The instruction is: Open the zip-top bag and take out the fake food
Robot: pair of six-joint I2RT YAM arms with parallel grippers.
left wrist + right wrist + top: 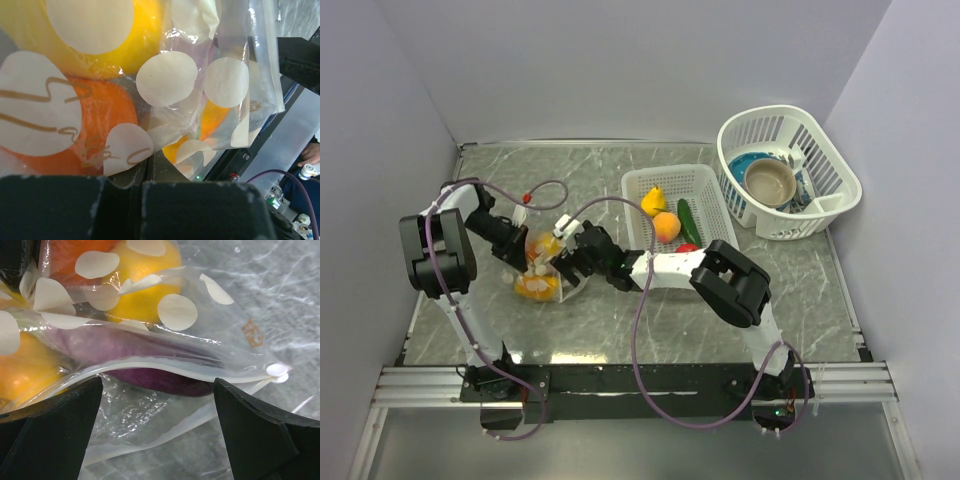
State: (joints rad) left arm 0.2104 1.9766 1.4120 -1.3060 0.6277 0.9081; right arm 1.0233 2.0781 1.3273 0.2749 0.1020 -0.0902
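Overhead, the zip-top bag (540, 272) is sitting toward nine o'clock on the marble-patterned table (800, 290), bulging with yellow and orange fake food (145, 305). The left gripper (527, 260) is meeting the bag from ten o'clock. Its jaws are clenched, apparently pinching a fold of the dotted plastic, which is filling its wrist view.

The right gripper (156, 390) is approaching from three o'clock with its jaws spread wide and holding nothing. They are flanking the bag's mouth. The white zip strip (165, 371) is already gaping there, and a purple toy vegetable (150, 376) is lying just inside the opening.

At about two o'clock from the bag, a low white lattice basket (705, 180) is holding a yellow pear (653, 200), an orange piece (667, 227) and a green cucumber (687, 218).

The step in hand looks like reaching in for the next piece. To do it well, the left arm should be anchoring the bag firmly so it does not slide. The right jaws should be entering between the two parted strips, not over them. They should close on the purple piece alone, without trapping loose film. A slow, straight pull toward three o'clock would stop the floppy bag from dragging along.
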